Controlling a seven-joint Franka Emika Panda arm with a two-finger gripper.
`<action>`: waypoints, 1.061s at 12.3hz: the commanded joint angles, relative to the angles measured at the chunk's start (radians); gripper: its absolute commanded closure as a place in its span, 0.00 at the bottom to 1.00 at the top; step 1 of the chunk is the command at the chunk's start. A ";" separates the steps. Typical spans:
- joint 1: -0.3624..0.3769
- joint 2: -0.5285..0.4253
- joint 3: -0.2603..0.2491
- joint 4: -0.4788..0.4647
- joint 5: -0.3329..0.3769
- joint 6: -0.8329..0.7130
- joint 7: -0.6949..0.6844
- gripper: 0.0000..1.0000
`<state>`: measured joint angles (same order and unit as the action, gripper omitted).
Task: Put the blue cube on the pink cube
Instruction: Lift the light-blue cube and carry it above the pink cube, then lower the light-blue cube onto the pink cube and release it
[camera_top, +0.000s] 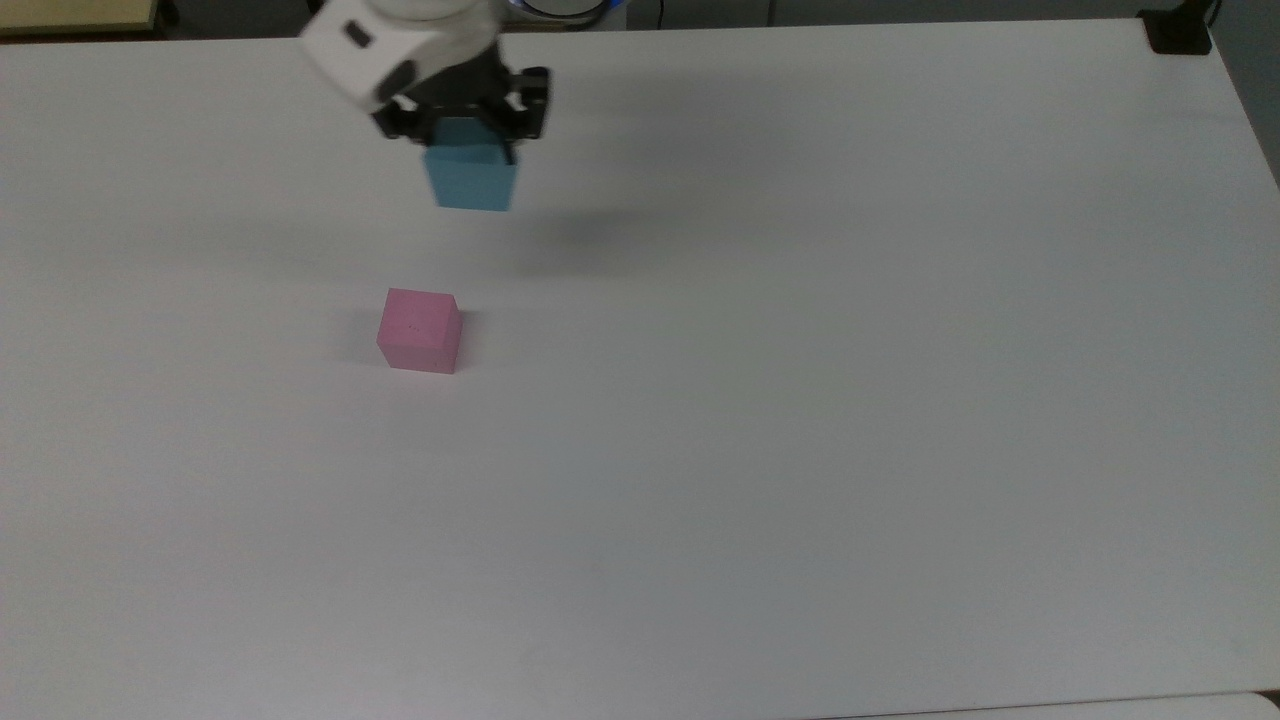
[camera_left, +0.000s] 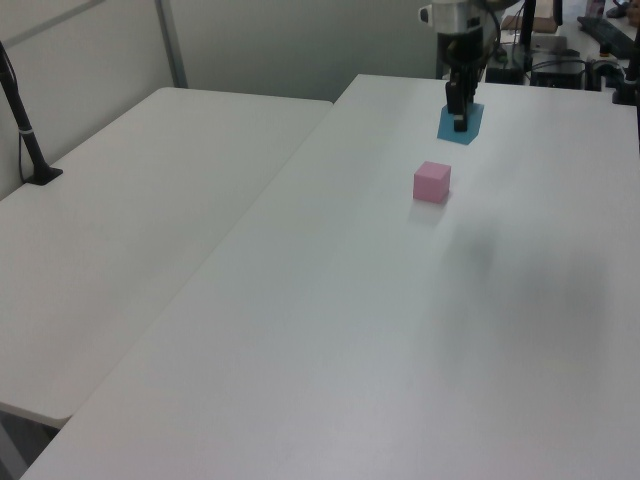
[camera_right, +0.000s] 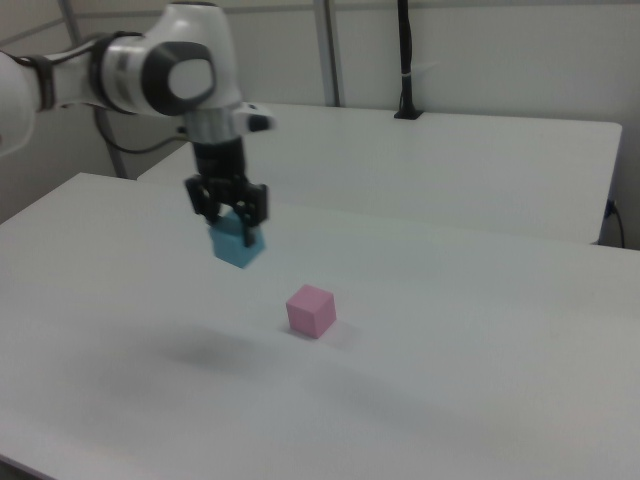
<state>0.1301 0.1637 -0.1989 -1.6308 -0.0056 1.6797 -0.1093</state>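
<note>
My gripper (camera_top: 468, 150) (camera_left: 460, 112) (camera_right: 236, 232) is shut on the blue cube (camera_top: 472, 180) (camera_left: 464, 124) (camera_right: 238, 246) and holds it well above the white table (camera_top: 800, 400). The cube hangs tilted below the black fingers (camera_right: 256, 216). The pink cube (camera_top: 419, 331) (camera_left: 432, 182) (camera_right: 311, 311) rests on the table, apart from everything. In the top view the blue cube is above and slightly right of the pink one. In the right view it floats higher than the pink cube and to its left.
A second white table (camera_left: 120, 230) stands beside this one. A black post (camera_left: 25, 130) (camera_right: 404, 60) rises from that neighbouring table. A dark object (camera_top: 1180, 30) sits at the table's far right corner in the top view. The arm's shadow (camera_top: 590, 240) falls on the table.
</note>
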 joint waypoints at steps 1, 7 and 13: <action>-0.046 0.137 -0.054 0.086 -0.024 -0.003 -0.084 0.94; -0.061 0.281 -0.054 0.137 -0.014 0.153 -0.034 0.93; -0.035 0.313 -0.051 0.123 -0.020 0.189 -0.023 0.65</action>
<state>0.0658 0.4618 -0.2458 -1.5101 -0.0173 1.8572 -0.1521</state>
